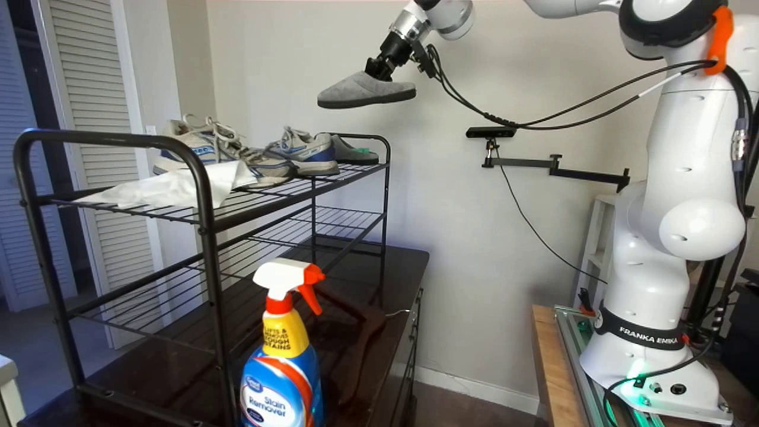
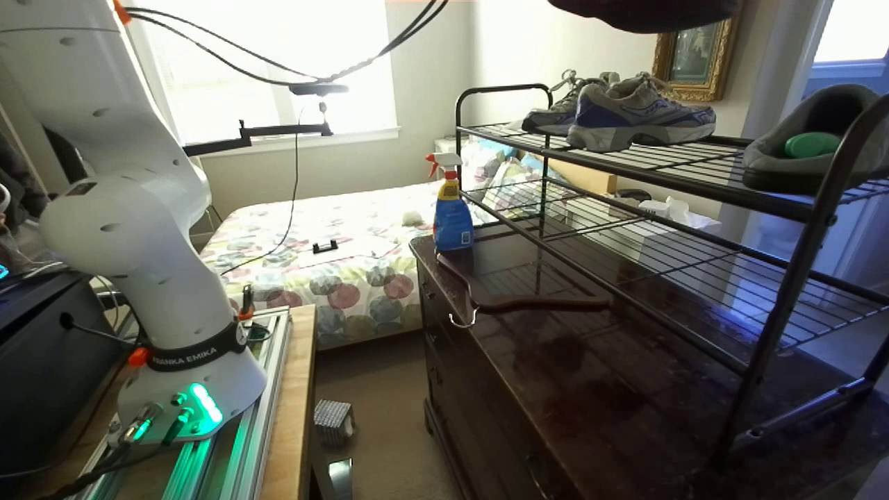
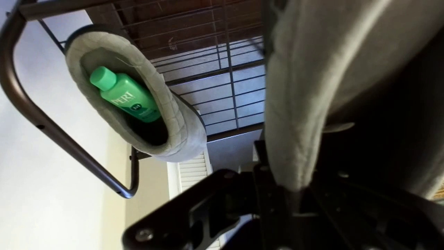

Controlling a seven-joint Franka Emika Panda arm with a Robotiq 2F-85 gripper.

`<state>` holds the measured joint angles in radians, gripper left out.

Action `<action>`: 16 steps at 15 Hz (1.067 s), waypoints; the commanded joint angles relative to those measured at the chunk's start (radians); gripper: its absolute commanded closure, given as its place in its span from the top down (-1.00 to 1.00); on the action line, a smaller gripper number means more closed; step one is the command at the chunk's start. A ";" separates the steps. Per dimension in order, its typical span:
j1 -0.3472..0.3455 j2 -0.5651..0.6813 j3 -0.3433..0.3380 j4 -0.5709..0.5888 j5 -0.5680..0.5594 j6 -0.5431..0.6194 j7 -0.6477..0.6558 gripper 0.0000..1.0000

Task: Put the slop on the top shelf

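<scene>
— When looking below the top shelf (image 1: 296, 196), find what?
— Find a dark dresser (image 2: 611, 389) there; on the shelf, see sneakers (image 2: 646, 114) and another grey slipper (image 3: 187, 128); well apart from it, a patterned bed (image 2: 298, 267).
— And the slop (image 1: 363, 92)?
— Higher than the shelf, just beneath the gripper (image 1: 380, 73), pinched at its fabric edge. Straight over the shelf or not, cannot tell.
— Arm (image 1: 682, 154)?
— Stands well apart from the shelf, rises higher than it, bends over toward that side, with the wrist slanted down.
</scene>
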<state>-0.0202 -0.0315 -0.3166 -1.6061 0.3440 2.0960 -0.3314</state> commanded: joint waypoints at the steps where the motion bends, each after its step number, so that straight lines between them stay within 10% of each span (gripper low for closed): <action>1: -0.075 0.176 0.052 0.240 0.086 -0.095 0.035 -0.97; 6: -0.165 0.331 0.123 0.439 0.066 -0.177 0.092 -0.97; 16: -0.111 0.262 0.093 0.214 0.091 0.095 0.214 -0.97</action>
<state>-0.1416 0.2423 -0.2249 -1.3233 0.3958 2.0965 -0.1953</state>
